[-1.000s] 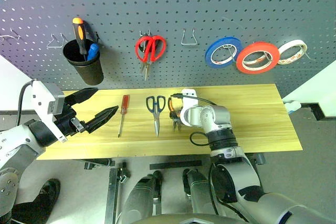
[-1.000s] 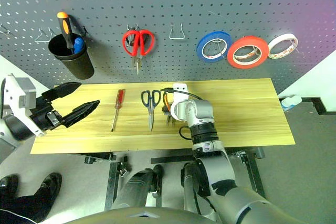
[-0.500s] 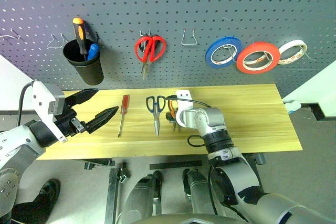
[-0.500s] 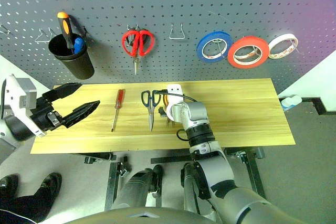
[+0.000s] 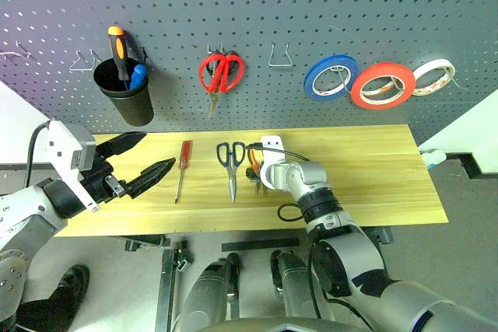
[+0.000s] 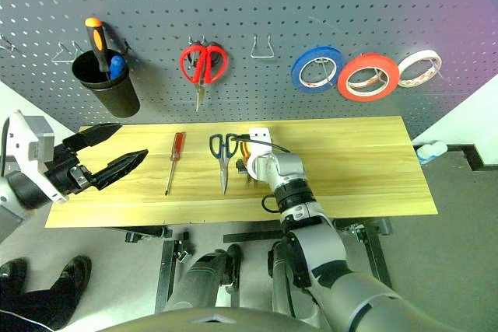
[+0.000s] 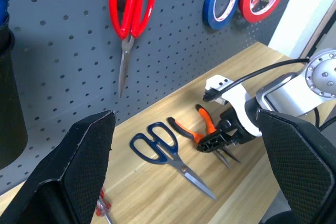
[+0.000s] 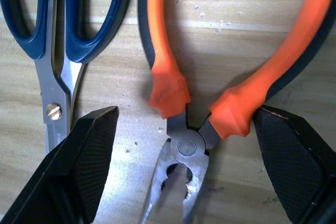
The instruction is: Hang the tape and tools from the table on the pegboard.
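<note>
Right tool (image 8: 181, 166) down over the pliers (image 8: 184, 124) on the tabletop (image 5: 373, 169), fingers apart, one each side of the pivot, not clamped; pliers lie flat, orange-and-black handles splayed, just beside the blue-handled scissors (image 5: 231, 162); red-handled screwdriver (image 5: 181, 167) lies left of the scissors, apart from them; left tool (image 5: 148, 157) fingers spread wide, holding nothing, over the tabletop's left end; pegboard (image 5: 311, 5) behind carries the red tape (image 5: 381, 85) on a hook between blue roll (image 5: 331, 76) and white roll (image 5: 433, 75); red-handled scissors (image 5: 221, 75) hang left of centre; black cup (image 5: 124, 95) holds an orange-and-black screwdriver (image 5: 118, 50); one bare wire hook (image 5: 280, 56) beside the red-handled scissors.
</note>
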Motion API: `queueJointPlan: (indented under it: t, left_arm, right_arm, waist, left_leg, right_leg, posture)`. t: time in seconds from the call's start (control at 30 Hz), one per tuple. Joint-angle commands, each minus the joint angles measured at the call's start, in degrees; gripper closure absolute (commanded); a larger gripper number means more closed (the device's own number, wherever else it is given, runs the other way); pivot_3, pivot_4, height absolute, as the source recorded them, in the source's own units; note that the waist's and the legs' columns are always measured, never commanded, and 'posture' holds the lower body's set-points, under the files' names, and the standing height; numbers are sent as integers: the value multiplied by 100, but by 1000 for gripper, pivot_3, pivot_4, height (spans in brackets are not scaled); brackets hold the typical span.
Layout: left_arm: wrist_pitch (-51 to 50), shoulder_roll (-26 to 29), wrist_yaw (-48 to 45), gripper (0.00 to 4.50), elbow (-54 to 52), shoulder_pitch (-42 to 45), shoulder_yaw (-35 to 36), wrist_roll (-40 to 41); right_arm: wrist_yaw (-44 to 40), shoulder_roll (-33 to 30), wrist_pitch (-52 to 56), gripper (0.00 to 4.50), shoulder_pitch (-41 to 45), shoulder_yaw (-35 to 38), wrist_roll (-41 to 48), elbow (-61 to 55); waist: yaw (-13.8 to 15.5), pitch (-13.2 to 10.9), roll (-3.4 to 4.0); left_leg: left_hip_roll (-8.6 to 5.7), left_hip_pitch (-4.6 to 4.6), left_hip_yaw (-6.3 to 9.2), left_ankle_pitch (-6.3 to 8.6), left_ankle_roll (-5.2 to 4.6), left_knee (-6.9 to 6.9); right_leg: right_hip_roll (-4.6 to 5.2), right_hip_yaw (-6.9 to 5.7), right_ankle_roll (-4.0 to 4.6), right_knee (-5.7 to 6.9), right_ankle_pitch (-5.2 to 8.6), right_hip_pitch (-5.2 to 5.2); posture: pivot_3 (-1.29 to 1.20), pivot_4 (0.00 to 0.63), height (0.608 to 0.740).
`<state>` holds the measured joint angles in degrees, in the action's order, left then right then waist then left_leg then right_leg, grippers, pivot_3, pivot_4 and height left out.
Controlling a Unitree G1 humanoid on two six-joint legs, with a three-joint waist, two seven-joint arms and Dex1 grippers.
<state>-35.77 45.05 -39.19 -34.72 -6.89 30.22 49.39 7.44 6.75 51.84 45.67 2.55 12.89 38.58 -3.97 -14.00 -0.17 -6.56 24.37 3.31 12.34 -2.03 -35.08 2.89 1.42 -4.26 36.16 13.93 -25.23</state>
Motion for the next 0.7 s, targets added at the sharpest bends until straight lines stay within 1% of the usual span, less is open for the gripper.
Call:
queueJointPlan:
  t: [0.03, 0.13, 0.23, 0.57, 0.7]
  left_arm:
    - [22, 63, 26, 0, -163, 0, 172, 72]
    - [18, 58, 35, 0, -164, -16, 190, 84]
    - [33, 37, 48, 0, -188, -42, 167, 70]
    - [37, 39, 66, 0, -211, -33, 158, 82]
    - [29, 26, 79, 0, -234, -37, 127, 89]
  right_arm:
    - [-121, 293, -132, 309, 191, -289, -204, -21]
    - [-154, 287, -207, 309, 158, -470, -373, -85]
    - [-147, 314, -269, 309, 217, -364, -337, -9]
    - [-167, 267, -517, 309, 372, -427, -493, 200]
    - [-121, 243, -726, 309, 533, -300, -510, 462]
  waist:
    - [0, 0, 0]
    - [2, 0, 0]
    - [6, 0, 0]
    - [5, 0, 0]
    - [3, 0, -1]
  left_leg:
    - [0, 0, 0, 0, 0, 0]
    - [0, 0, 0, 0, 0, 0]
    - [0, 0, 0, -1, 1, 0]
    - [0, 0, 0, -1, 2, 0]
    - [-1, 0, 0, -2, 3, -1]
  right_leg:
    - [0, 0, 0, 0, 0, 0]
    - [0, 0, 0, 1, 0, -1]
    - [0, 0, 0, 1, 0, -1]
    - [-1, 0, 0, 2, 0, -1]
    - [-1, 0, 0, 2, 0, -1]
  posture:
    - [4, 269, 740]
    - [4, 267, 740]
    - [3, 267, 740]
    - [4, 260, 740]
    - [3, 260, 740]
